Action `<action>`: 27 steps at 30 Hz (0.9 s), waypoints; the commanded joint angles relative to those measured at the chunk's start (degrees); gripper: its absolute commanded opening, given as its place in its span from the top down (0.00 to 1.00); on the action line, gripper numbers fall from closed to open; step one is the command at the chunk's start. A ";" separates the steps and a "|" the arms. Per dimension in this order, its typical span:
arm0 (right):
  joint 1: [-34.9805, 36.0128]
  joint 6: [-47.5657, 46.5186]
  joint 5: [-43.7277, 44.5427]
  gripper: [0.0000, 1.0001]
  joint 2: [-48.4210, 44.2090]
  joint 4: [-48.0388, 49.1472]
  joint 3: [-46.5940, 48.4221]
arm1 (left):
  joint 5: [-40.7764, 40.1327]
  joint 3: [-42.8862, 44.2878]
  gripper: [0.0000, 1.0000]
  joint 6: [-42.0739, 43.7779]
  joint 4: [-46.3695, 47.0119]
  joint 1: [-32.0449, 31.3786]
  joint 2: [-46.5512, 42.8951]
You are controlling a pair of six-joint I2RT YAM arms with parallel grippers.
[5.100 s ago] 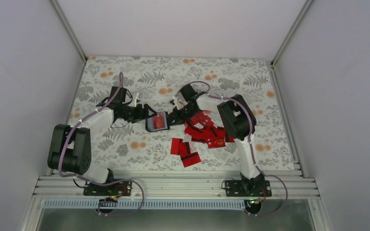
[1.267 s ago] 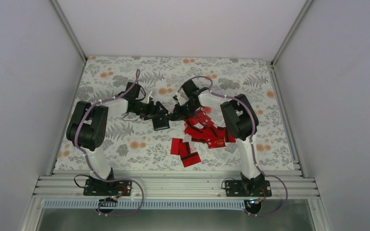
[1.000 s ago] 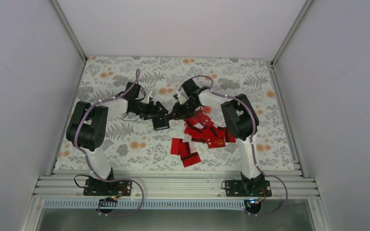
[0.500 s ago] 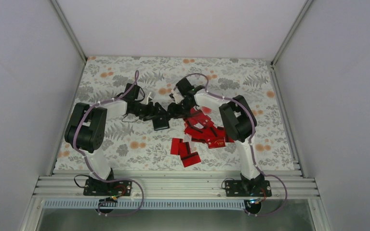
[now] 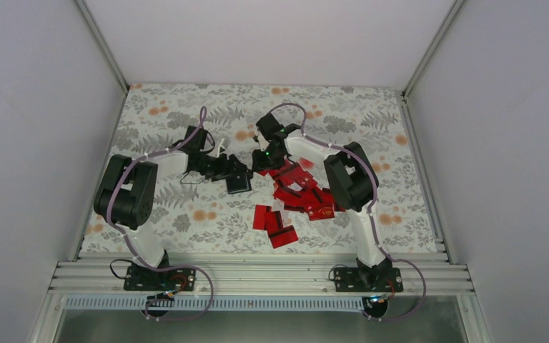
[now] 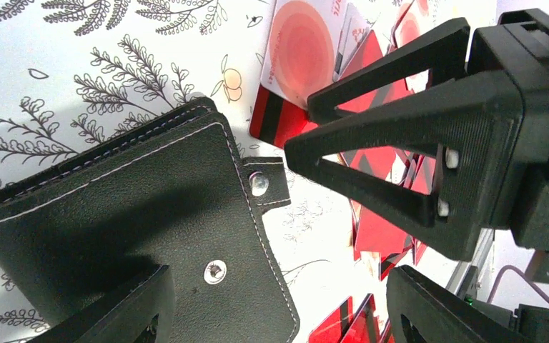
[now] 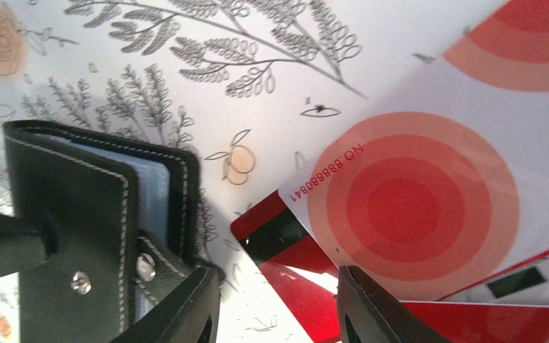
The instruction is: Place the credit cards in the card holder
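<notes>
The black card holder [image 6: 136, 229] lies folded on the flowered cloth, its snap tab [image 6: 261, 184] undone. A strip of its grey-blue pockets [image 7: 146, 193] shows at the edge. My left gripper [image 6: 286, 321] is open low over the holder's corner, one finger over the leather, the other well clear. My right gripper [image 7: 279, 314] is open just right of the holder, over bare cloth and a red credit card with a black stripe [image 7: 286, 239]. More credit cards [image 5: 302, 191] lie heaped beside it. In the top view both grippers meet at the holder [image 5: 239, 184].
A white card with red rings [image 7: 414, 200] lies on top of the heap next to my right fingers. Further red cards [image 5: 275, 227] sit nearer the front edge. The right gripper's fingers [image 6: 372, 143] are close beside the left gripper.
Five seconds ago the holder was held up open with a red card in it; now it lies folded on the cloth. Over the last second my right gripper moved back, slightly away from the holder.
</notes>
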 commanded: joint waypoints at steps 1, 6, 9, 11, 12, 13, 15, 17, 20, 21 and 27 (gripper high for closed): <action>0.04 0.52 5.59 0.58 0.72 -2.05 1.73 | -2.25 -1.56 0.25 1.11 -0.87 -0.15 -1.44; 0.05 -4.02 -2.95 0.55 -3.20 2.51 -2.00 | -2.37 -1.92 0.26 0.89 -0.74 -0.15 -2.00; 0.90 -5.09 -4.62 0.51 -5.38 4.52 -3.87 | -2.51 -1.94 0.27 0.63 -0.64 -0.11 -2.42; 0.98 -4.53 -5.16 0.51 -5.40 5.26 -4.61 | -3.11 -2.09 0.30 0.24 -0.30 -0.13 -3.11; 1.12 -4.30 -5.30 0.51 -5.30 5.74 -5.06 | -3.59 -2.14 0.34 0.02 -0.30 -0.13 -3.53; 1.28 -4.31 -5.42 0.51 -5.16 6.30 -5.49 | -3.97 -1.93 0.38 -0.19 -0.42 -0.14 -3.76; 1.88 -4.23 -5.73 0.52 -5.05 7.11 -6.23 | -4.19 -1.42 0.43 -0.47 -0.88 -0.13 -3.87; 2.33 -4.10 -6.30 0.53 -5.03 8.02 -6.90 | -4.11 -1.13 0.47 -0.54 -1.22 -0.20 -3.96; 2.76 -3.82 -6.09 0.54 -4.29 8.20 -7.01 | -4.27 -0.88 0.54 -0.12 -2.04 -0.22 -3.89; 2.82 -3.57 -5.81 0.55 -3.97 8.19 -6.85 | -4.36 -0.93 0.56 0.07 -2.26 -0.24 -3.77; 2.84 -2.04 -0.32 0.59 -2.90 6.41 -5.10 | -5.27 -0.67 0.61 0.80 -2.38 -0.21 -1.59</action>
